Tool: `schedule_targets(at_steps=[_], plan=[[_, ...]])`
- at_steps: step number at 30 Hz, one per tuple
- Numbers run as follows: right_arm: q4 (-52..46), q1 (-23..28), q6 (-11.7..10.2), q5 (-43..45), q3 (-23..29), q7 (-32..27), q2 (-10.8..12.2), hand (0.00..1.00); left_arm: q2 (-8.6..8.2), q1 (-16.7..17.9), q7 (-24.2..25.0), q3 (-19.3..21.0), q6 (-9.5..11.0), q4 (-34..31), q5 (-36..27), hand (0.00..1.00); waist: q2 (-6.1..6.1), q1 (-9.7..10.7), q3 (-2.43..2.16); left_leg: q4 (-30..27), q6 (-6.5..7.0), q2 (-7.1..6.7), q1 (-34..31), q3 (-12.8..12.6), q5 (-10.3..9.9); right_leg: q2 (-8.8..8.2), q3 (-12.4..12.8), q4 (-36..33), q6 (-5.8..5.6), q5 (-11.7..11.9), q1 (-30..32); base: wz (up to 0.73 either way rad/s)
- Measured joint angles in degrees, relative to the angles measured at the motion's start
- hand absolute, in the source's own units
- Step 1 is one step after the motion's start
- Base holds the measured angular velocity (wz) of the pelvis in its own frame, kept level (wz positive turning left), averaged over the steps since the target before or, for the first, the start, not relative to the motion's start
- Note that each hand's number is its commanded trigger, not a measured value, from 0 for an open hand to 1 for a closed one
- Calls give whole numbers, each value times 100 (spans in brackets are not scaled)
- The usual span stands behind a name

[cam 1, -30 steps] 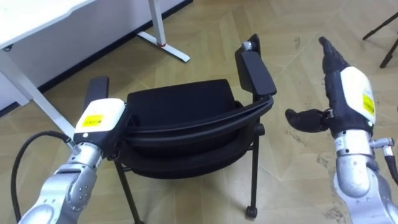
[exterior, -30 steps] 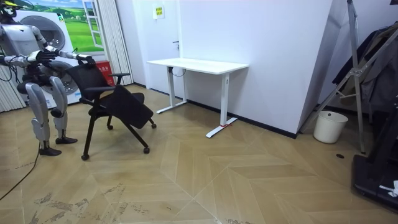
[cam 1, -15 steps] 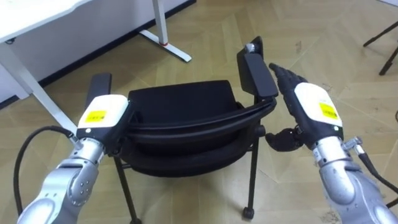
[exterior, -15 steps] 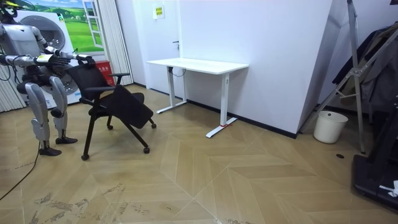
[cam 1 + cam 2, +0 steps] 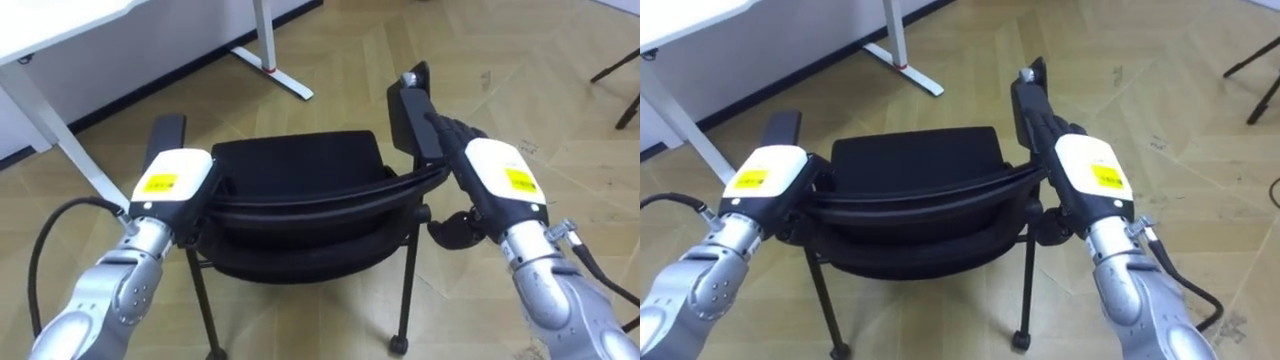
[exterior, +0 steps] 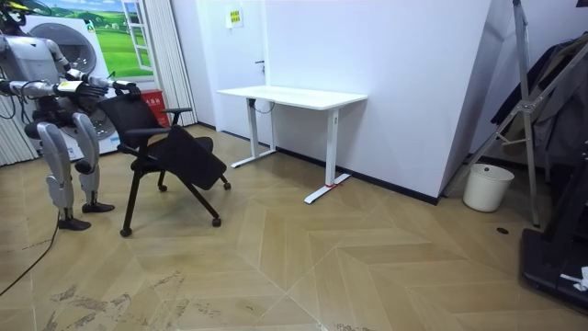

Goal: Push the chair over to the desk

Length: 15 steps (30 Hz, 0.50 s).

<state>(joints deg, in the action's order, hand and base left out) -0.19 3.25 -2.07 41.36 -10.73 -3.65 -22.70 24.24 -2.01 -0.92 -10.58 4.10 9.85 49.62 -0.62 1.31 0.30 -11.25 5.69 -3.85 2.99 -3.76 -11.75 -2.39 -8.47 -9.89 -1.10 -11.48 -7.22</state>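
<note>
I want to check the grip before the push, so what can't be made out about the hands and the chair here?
- Left hand: its hold on the chair is hidden under the hand's own back in both eye views.
- Right hand: its contact with the armrest is covered by the hand itself.
- Chair's legs: most are hidden beneath it or cut by the bottom edge in the eye views.
- Room view: both hands are too small to read.

The chair (image 5: 290, 190) stands on the floor (image 5: 520, 80) just before the robot, backrest nearest. The left hand (image 5: 170, 185) lies at the backrest's left end, the right hand (image 5: 495, 175) at its right end — beside the armrest (image 5: 408, 115). Beyond the chair, leftward, stands the desk (image 5: 60, 20).
</note>
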Motion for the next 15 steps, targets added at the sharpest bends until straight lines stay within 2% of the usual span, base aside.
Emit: schedule_targets(at_steps=[3, 5, 10, 15], plan=[[-11, -60, 2, 100, -67, 82, -33, 0, 71, -28, 7, -38, 13, -53, -25, 100, -29, 4, 11, 6, 0, -2, -76, 69, 0, -1, -44, -11, 0, 0, 50, 7], [-69, -178, -93, 204, -239, 187, -223, 0, 163, -28, 50, -84, 17, -191, -37, 100, -58, -9, 2, -25, -4, -1, -141, 100, 3, 3, -56, -11, 2, 1, 103, 7], [-50, -316, -224, 490, -441, 192, -364, 0, 187, -155, 113, -241, 147, -203, -68, 100, -92, -33, 17, -56, -6, -38, -133, 298, 6, -11, -137, 24, 2, 1, 25, 21], [-39, -314, -233, 644, -595, 192, -507, 0, 192, -290, 124, -402, 253, -204, -119, 100, -110, -154, 29, -50, -4, -64, -139, 405, 8, -21, -135, 29, 1, 1, 28, 12]])
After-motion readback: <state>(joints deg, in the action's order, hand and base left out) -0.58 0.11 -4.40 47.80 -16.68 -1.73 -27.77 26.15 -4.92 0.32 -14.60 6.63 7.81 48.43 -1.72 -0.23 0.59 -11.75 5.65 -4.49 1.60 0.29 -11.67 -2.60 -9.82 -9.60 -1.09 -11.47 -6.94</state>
